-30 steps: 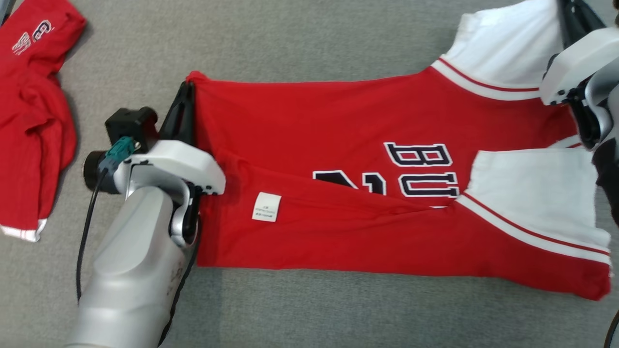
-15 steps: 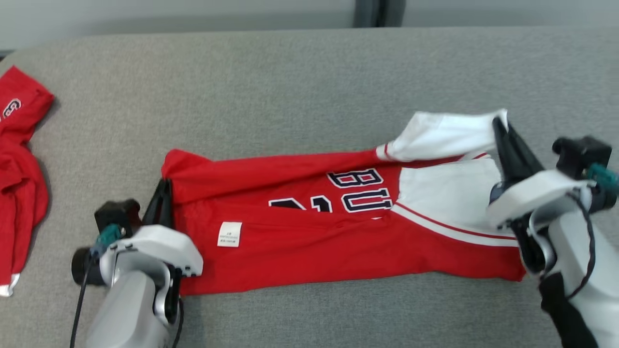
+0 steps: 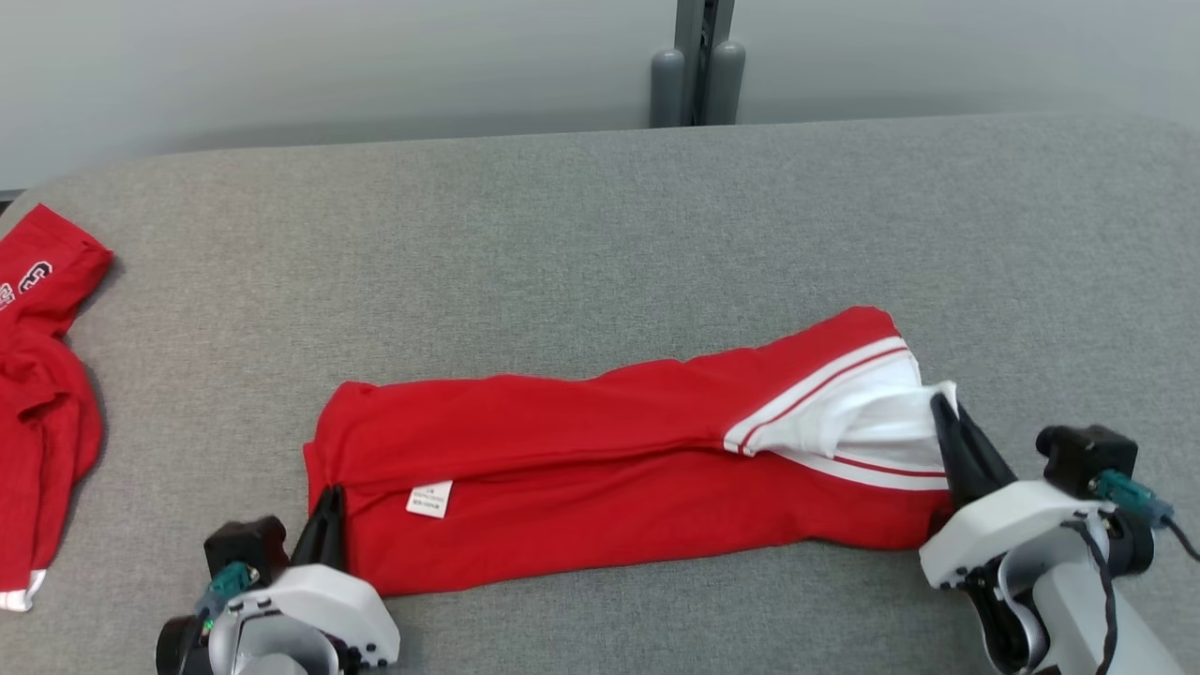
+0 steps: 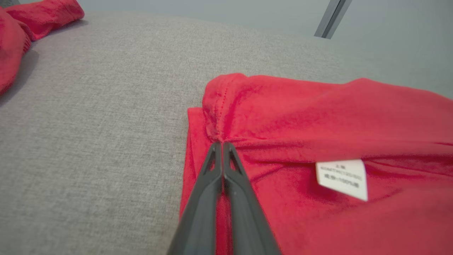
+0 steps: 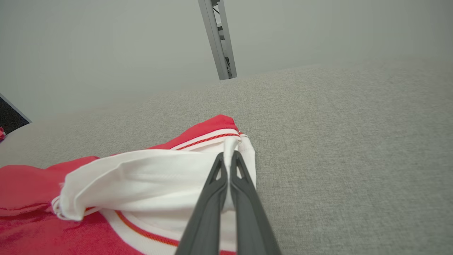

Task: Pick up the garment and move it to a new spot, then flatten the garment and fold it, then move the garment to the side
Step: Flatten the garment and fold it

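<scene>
The garment (image 3: 600,469), a red jersey with white sleeves and a white label, lies folded lengthwise into a long strip on the grey table. My left gripper (image 3: 328,494) is shut on its red hem at the strip's left end; the left wrist view shows the closed tips (image 4: 222,143) pinching the bunched red cloth (image 4: 318,117). At the right end my right gripper (image 3: 937,405) is shut on the white sleeve edge. In the right wrist view the tips (image 5: 227,153) clamp a fold of white fabric (image 5: 148,170).
A second red garment (image 3: 42,394) lies crumpled at the table's left edge, also in the left wrist view's corner (image 4: 32,21). The grey table (image 3: 562,244) runs back to a wall with a dark post (image 3: 696,61).
Both grippers pulled the jersey's far edge toward the near edge, folding it over so the lettering is now hidden. The head camera also tilted up, bringing the wall into view.
</scene>
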### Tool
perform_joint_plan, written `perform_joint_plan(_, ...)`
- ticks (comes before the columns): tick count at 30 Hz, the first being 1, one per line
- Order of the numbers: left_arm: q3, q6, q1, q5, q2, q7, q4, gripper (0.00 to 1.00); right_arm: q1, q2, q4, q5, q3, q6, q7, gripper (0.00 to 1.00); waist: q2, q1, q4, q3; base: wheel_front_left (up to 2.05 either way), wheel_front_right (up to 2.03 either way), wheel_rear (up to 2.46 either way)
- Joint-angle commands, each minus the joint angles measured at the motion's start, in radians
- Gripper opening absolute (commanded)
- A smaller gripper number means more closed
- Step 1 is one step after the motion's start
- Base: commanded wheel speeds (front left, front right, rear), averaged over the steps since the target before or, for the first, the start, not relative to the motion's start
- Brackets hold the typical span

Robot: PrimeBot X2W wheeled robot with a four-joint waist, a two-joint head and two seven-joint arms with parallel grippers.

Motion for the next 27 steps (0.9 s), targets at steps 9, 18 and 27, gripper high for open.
perform_joint_plan(9, -0.011, 0.020, 0.090, 0.019, 0.000, 0.000, -0.072, 1.00, 0.024, 0.025, 0.040, -0.001, -0.097, 0.000, -0.004, 1.00, 0.0000, 0.0000, 0.039, -0.023, 0.00, 0.00, 0.00)
perform_joint_plan(18, -0.074, 0.050, 0.115, -0.003, -0.001, 0.000, -0.149, 1.00, -0.047, 0.009, 0.168, -0.068, -0.087, 0.000, 0.016, 1.00, 0.0000, 0.0000, 0.089, -0.005, 0.00, 0.00, 0.00)
perform_joint_plan(27, -0.083, 0.064, 0.107, -0.001, -0.001, 0.000, -0.191, 1.00, -0.077, 0.055, 0.346, -0.024, -0.027, 0.003, 0.096, 1.00, 0.0000, 0.0000, 0.126, 0.011, 0.00, 0.00, 0.00)
